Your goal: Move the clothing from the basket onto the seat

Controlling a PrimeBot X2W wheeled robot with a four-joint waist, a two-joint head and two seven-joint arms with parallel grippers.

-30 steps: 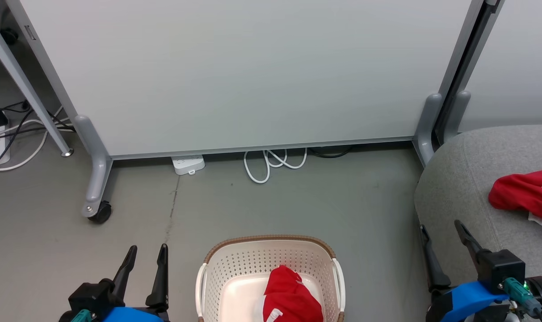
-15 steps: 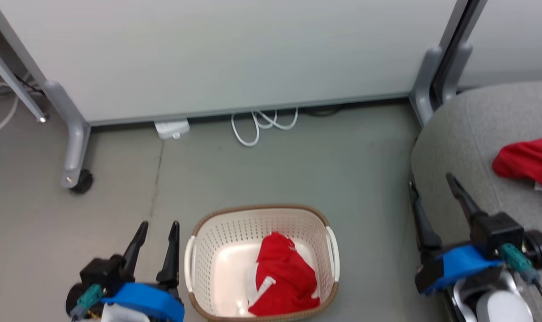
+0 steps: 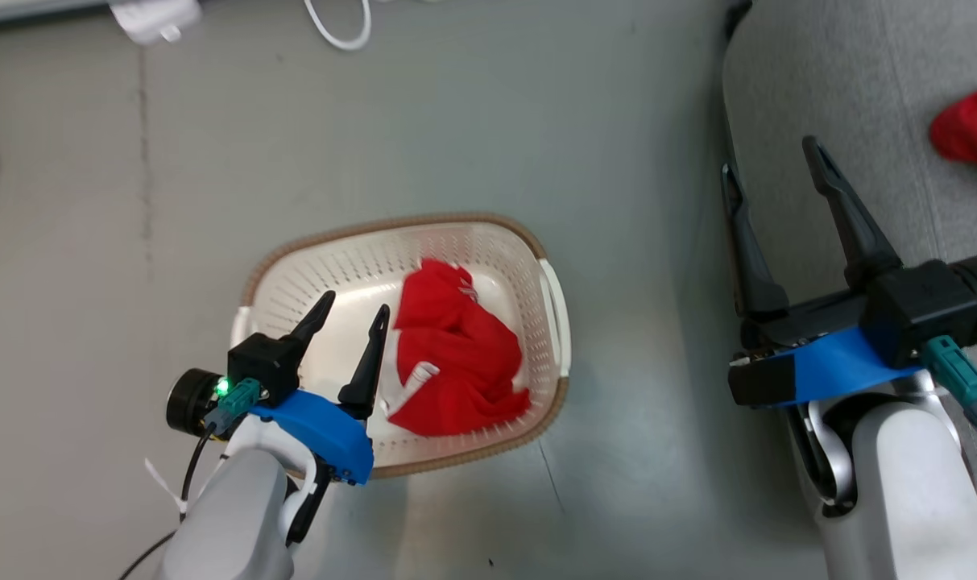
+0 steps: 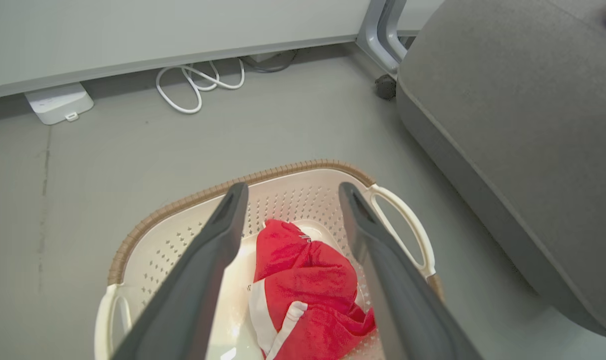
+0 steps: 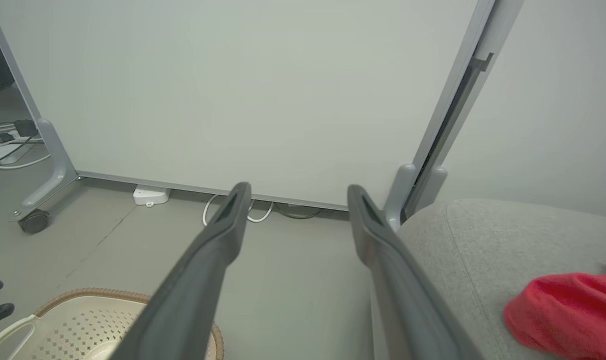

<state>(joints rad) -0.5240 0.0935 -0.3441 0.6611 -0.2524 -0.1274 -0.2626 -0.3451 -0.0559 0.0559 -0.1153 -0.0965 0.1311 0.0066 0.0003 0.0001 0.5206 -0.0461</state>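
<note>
A crumpled red garment (image 3: 452,358) (image 4: 307,290) with white trim lies in the cream basket (image 3: 327,258) (image 4: 153,220) on the floor. My left gripper (image 3: 355,302) (image 4: 289,189) is open above the basket's near left part, its fingertips just left of the cloth and holding nothing. A second red garment (image 3: 971,125) (image 5: 572,312) lies on the grey seat (image 3: 875,97) (image 4: 507,110) (image 5: 482,250) at the right. My right gripper (image 3: 768,157) (image 5: 298,190) hangs open and empty over the seat's left edge.
Grey floor surrounds the basket. A white cable loop (image 4: 193,85) and a white power strip (image 4: 58,102) lie by the foot of a pale partition panel (image 5: 233,90). The panel's castor leg (image 5: 33,217) stands at the left, another grey post (image 5: 407,192) beside the seat.
The head camera has tilted down, so the whole picture has shifted. My left gripper has moved in over the basket beside the red garment. Both grippers stay open.
</note>
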